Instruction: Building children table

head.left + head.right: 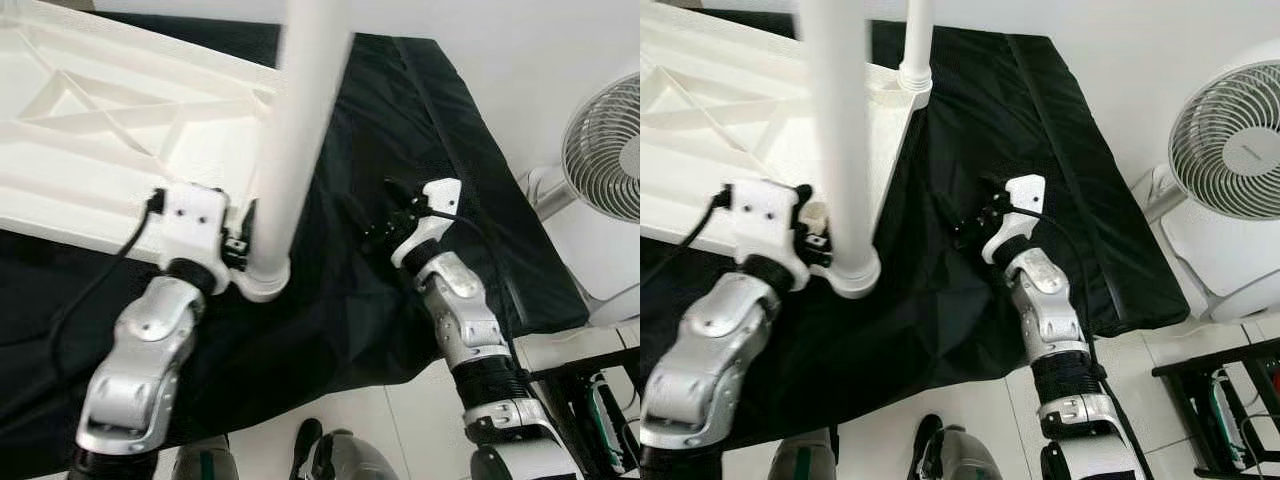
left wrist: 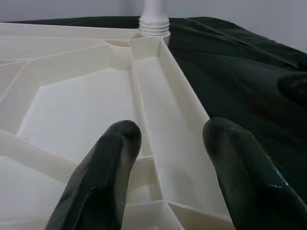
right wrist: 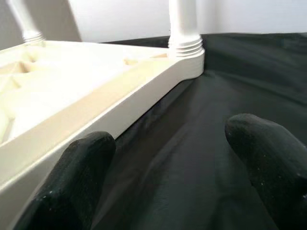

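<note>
A white ribbed plastic tabletop (image 1: 90,130) lies upside down on a black cloth-covered surface (image 1: 970,260), a white round plastic leg (image 1: 840,140) standing in its near corner socket and a second white leg (image 1: 917,40) at the far corner. The left gripper (image 2: 165,158), jaws spread and empty, hangs over the ribbed underside just beside the near leg; the right gripper (image 3: 168,163), also spread, hovers above the cloth with the tabletop's edge off its left finger. Leg-fitting appears under way, and the next move likely calls for fetching another leg or checking the near one is seated.
</note>
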Tool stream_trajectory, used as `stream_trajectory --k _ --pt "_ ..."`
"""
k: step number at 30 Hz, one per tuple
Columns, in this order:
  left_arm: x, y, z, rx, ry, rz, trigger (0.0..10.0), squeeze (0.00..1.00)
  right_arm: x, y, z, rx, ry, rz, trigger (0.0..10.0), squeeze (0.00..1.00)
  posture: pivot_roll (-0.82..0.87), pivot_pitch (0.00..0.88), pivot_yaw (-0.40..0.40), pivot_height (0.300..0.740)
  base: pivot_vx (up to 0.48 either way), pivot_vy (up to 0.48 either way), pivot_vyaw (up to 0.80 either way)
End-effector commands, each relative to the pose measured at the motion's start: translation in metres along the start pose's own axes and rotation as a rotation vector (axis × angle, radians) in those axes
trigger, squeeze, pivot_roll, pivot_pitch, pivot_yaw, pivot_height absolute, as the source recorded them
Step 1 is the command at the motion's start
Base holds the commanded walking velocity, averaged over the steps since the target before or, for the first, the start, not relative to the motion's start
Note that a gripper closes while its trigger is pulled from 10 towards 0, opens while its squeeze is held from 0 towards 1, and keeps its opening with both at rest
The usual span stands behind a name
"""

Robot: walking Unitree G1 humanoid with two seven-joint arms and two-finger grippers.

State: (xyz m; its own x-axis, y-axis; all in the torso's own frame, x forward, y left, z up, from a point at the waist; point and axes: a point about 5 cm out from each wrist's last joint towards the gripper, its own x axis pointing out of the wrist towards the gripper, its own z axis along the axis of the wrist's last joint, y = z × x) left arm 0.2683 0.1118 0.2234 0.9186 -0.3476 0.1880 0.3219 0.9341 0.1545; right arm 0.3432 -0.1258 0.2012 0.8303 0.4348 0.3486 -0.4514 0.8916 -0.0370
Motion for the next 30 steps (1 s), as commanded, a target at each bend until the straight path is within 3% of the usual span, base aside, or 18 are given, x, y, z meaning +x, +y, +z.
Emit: stream_trajectory --k 1,5,9,12,17,19,21,22,25,28,29,30 --pt "0.006 -0.021 -0.007 -0.014 0.028 -0.074 10.0 0.0 -0.008 -0.014 -0.001 -0.011 0.021 -0.098 10.0 0.0 0.26 0.254 -0.135 0.74 0.0 0.0 0.0" --pt "0.014 -0.031 -0.009 -0.011 0.032 -0.087 10.0 0.0 -0.01 -0.024 0.001 -0.003 0.047 -0.178 10.0 0.0 0.24 0.256 -0.129 0.74 0.0 0.0 0.0" --pt "0.023 -0.048 -0.013 -0.021 0.036 -0.13 10.0 0.0 -0.016 -0.035 0.008 -0.07 0.045 -0.254 10.0 0.0 0.19 0.262 -0.111 0.74 0.0 0.0 0.0" --pt "0.032 -0.065 -0.015 -0.038 0.035 -0.173 10.0 0.0 -0.029 -0.032 0.016 -0.064 -0.019 -0.202 10.0 0.0 0.16 0.27 -0.097 0.74 0.0 0.0 0.0" --pt "0.039 -0.07 -0.019 -0.031 0.038 -0.19 10.0 0.0 -0.041 -0.023 0.019 -0.002 -0.029 -0.108 10.0 0.0 0.14 0.273 -0.088 0.74 0.0 0.0 0.0" --pt "0.041 -0.068 -0.02 -0.026 0.042 -0.192 10.0 0.0 -0.044 -0.02 0.021 0.015 -0.032 -0.083 10.0 0.0 0.14 0.27 -0.085 0.74 0.0 0.0 0.0" --pt "0.045 -0.049 -0.024 -0.054 0.07 -0.175 10.0 0.0 -0.051 -0.013 0.027 0.051 -0.028 0.006 10.0 0.0 0.14 0.27 -0.085 0.74 0.0 0.0 0.0" --pt "0.045 -0.049 -0.024 -0.054 0.07 -0.175 10.0 0.0 -0.051 -0.013 0.027 0.051 -0.028 0.006 10.0 0.0 0.14 0.27 -0.085 0.74 0.0 0.0 0.0" --pt "0.044 -0.015 -0.027 -0.056 0.084 -0.104 10.0 0.0 -0.06 -0.008 0.035 0.067 -0.006 0.081 10.0 0.0 0.15 0.258 -0.083 0.74 0.0 0.0 0.0" --pt "0.043 -0.009 -0.027 -0.051 0.082 -0.092 10.0 0.0 -0.061 -0.008 0.037 0.061 -0.002 0.088 10.0 0.0 0.15 0.258 -0.083 0.74 0.0 0.0 0.0" --pt "0.039 0.007 -0.03 -0.054 0.1 -0.05 10.0 0.0 -0.066 -0.007 0.04 0.067 0.006 0.124 10.0 0.0 0.15 0.247 -0.081 0.74 0.0 0.0 0.0" --pt "0.039 0.007 -0.03 -0.054 0.1 -0.05 10.0 0.0 -0.066 -0.007 0.04 0.067 0.006 0.124 10.0 0.0 0.15 0.247 -0.081 0.74 0.0 0.0 0.0"
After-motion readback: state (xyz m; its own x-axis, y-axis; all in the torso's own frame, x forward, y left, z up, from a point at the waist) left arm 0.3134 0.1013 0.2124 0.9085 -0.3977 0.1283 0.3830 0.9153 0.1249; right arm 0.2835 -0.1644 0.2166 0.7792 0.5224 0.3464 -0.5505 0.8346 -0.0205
